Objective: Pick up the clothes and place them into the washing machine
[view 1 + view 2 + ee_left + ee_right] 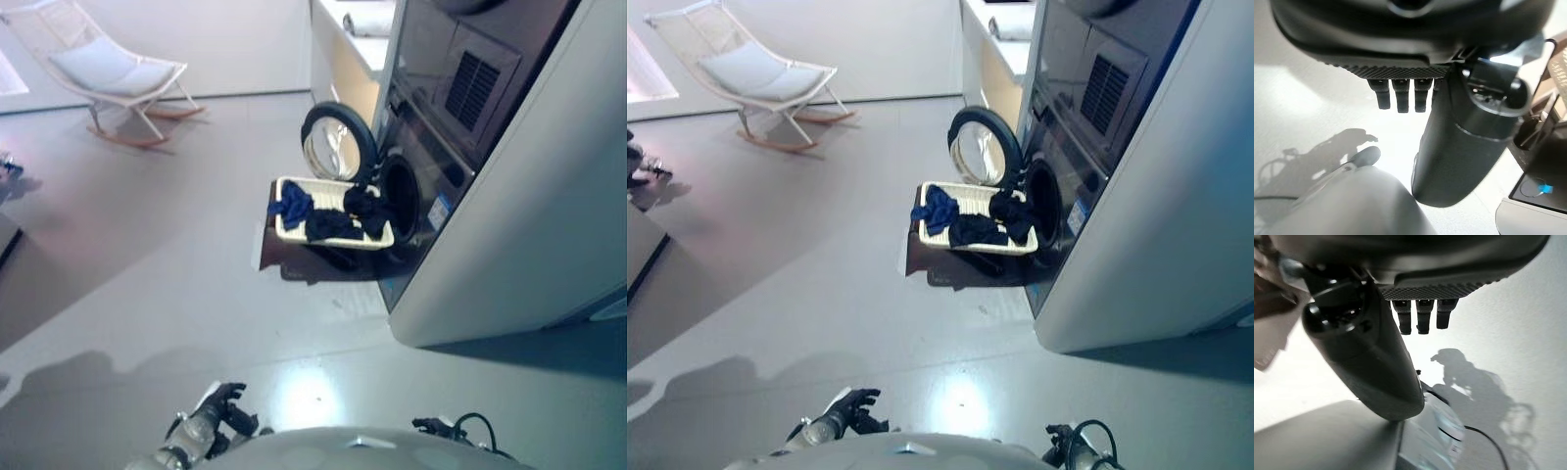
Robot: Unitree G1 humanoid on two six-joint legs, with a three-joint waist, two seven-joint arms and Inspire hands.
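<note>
The clothes (328, 213) — dark blue and black pieces — lay heaped in a cream laundry basket (333, 238) that sat on a low dark stand (312, 259) just in front of the washing machine (431, 186). One black piece at the basket's far-right corner hung toward the machine's round opening. The round door (338, 142) stood swung wide open beyond the basket, and the drum looked dark inside.

Both hands hung at the robot's sides, well above the floor, well apart from the basket. The left hand (227, 403) showed at the bottom of the head views, with its fingers (1400, 95) straight and relaxed in its wrist view, holding nothing; its thumb (1464, 147) pointed out over bare floor. The right hand (1371, 352) appeared at the bottom right of the head views and in its own wrist view — fingers (1420, 318) likewise straight and loose, nothing in its grasp.

A white rocking chair (108, 73) with a pale cushion stood far off by the back wall, and a white counter (358, 44) ran behind the machine.
</note>
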